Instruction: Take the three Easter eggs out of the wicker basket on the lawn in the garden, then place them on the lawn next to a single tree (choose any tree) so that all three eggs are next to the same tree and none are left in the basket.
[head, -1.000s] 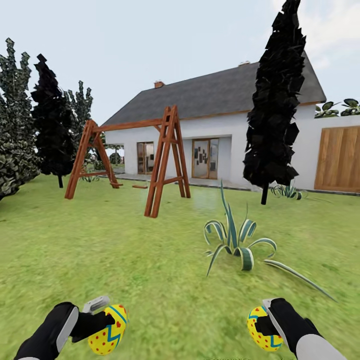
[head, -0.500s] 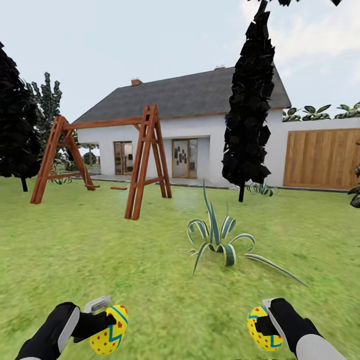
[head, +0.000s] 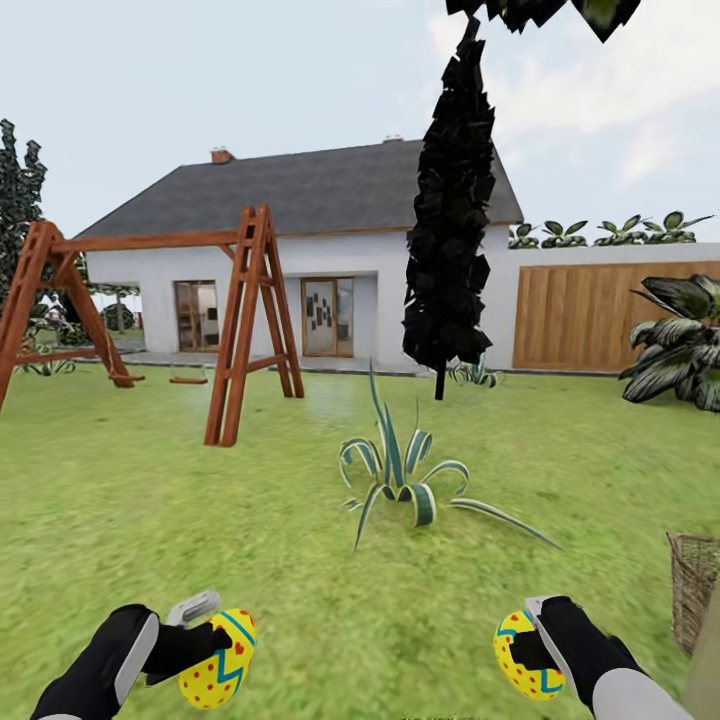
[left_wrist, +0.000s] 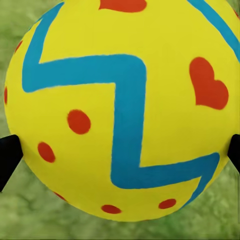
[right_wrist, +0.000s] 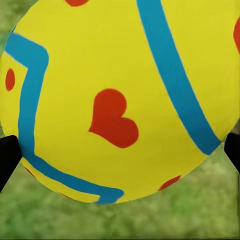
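Each of my grippers holds one yellow Easter egg low over the lawn. In the head view my left gripper is shut on an egg at the lower left. My right gripper is shut on another egg at the lower right. The left wrist view has its egg wedged between black fingertips. The right wrist view has its egg between fingertips too. The wicker basket stands on the grass at the right edge, partly cut off, its inside hidden. Dark leaves of a tree crown hang overhead.
A striped agave grows on the grass straight ahead. A wooden swing frame stands at the left, a dark narrow conifer behind the agave. A broad-leafed plant and a wooden fence are at the right, a white house behind.
The whole view has swung to the right, so the camera has turned. The basket and the broad-leafed plant have come into view at the right. Both grippers still hold their eggs.
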